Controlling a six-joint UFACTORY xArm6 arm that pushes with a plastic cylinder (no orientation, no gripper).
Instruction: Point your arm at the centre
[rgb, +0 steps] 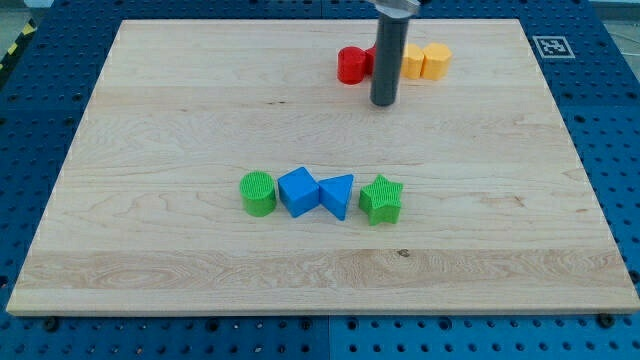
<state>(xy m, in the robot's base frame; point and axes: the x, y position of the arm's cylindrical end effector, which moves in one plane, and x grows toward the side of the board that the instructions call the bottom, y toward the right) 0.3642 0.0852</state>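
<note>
My tip (384, 103) rests on the wooden board (150, 150) near the view's top, just below and between a red block (351, 65) and two yellow blocks. The red block looks like a cylinder; a second red piece behind the rod is mostly hidden. The yellow blocks (425, 61) sit side by side right of the rod, shapes unclear. Lower, in the board's middle, a row runs left to right: a green cylinder (258, 193), a blue cube (298, 191), a blue triangle (337, 195) and a green star (381, 199). My tip is well above this row.
The board lies on a blue perforated table (40, 120). A black-and-white marker tag (551, 45) sits off the board's top right corner.
</note>
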